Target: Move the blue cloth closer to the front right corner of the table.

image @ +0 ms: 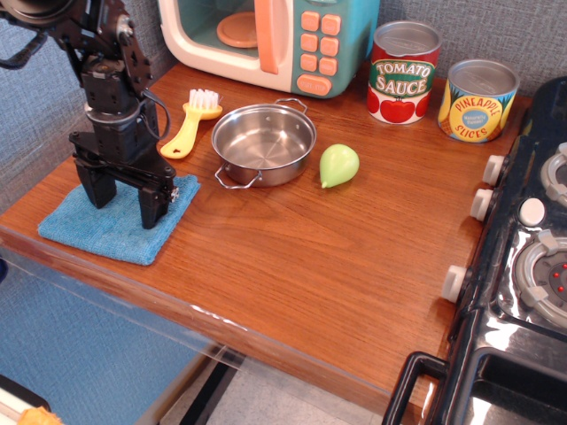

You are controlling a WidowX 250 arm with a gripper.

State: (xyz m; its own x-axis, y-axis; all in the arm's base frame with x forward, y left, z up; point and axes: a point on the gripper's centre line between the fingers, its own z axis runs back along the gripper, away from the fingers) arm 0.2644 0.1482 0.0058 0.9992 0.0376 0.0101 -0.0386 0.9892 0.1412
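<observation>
We see the gripper [127, 202] standing upright over the cloth [99, 228], its two black fingers [152, 204] spread wide apart, tips down on the towel's top surface with nothing pinched between them. The cloth lies flat at the table's [310, 257] left front edge, close to the left corner, and its right corner near the fingers looks slightly rumpled. Just behind the arm a yellow brush [189, 124] rests on the wood, bristles pointing back. Beside it sits the steel pot [263, 142], and right of the pot a green pear [337, 165], apart from it. Along the back wall stand the toy microwave [270, 40], a tomato can [404, 71] and a pineapple can [477, 99]. The black stove [523, 266] with white knobs fills the right side
</observation>
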